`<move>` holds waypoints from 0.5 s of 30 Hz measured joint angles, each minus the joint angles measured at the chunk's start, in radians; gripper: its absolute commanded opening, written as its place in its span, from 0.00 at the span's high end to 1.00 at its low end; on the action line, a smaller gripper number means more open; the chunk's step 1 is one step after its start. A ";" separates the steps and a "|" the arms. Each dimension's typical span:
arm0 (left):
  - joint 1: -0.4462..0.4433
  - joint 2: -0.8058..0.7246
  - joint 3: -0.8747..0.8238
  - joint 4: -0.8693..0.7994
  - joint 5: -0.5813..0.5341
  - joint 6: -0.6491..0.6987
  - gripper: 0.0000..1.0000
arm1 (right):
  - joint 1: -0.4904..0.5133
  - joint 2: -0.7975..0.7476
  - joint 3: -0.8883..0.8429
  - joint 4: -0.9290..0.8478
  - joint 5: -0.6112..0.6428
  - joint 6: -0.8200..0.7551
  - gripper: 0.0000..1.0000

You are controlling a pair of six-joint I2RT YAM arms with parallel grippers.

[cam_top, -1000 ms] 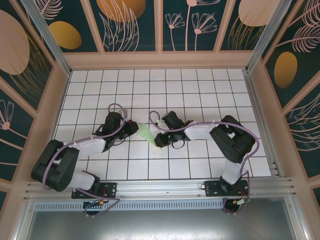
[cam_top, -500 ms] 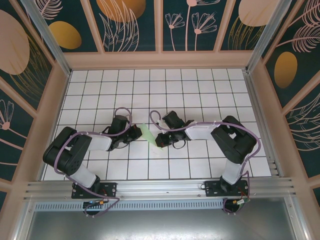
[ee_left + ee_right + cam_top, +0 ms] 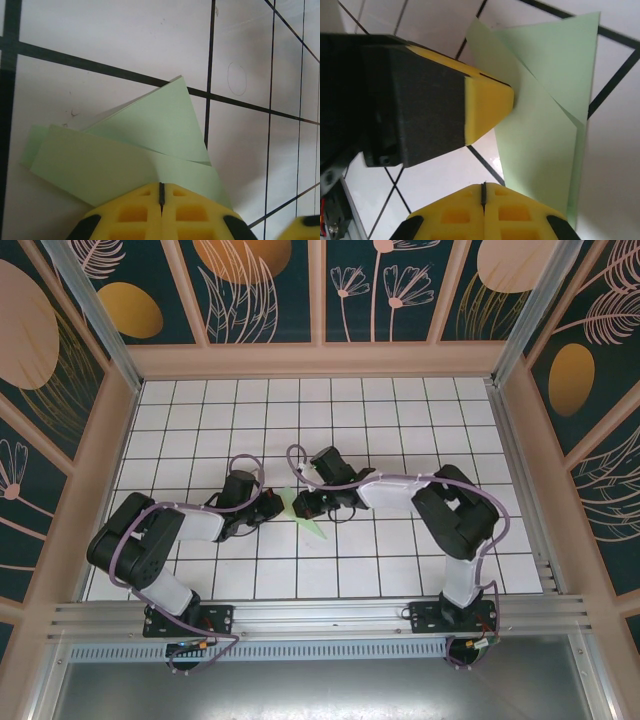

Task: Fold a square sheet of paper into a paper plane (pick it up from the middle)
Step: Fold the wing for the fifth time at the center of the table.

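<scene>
1. Left gripper (image 3: 268,508): I see the yellow fingers pressed together, pressing down on top of the folded green paper (image 3: 150,125).
2. Right gripper (image 3: 483,200): fingers together, just beside the paper's lower end. I cannot tell whether they pinch it.
3. Folded green paper: pointed, in overlapping layers. It sits between the two grippers, lying under the left fingertips, on the middle of the white grid-tiled table (image 3: 400,420).
</scene>
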 measured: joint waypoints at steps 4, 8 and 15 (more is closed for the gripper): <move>0.000 0.001 0.000 0.003 0.000 0.000 1.00 | 0.002 0.061 0.016 -0.002 -0.005 -0.001 1.00; 0.000 0.002 0.000 0.004 -0.001 0.000 1.00 | 0.001 0.077 0.021 -0.003 -0.015 -0.005 1.00; -0.002 0.002 0.008 -0.011 -0.008 0.000 1.00 | -0.001 0.034 -0.059 0.048 -0.017 -0.030 1.00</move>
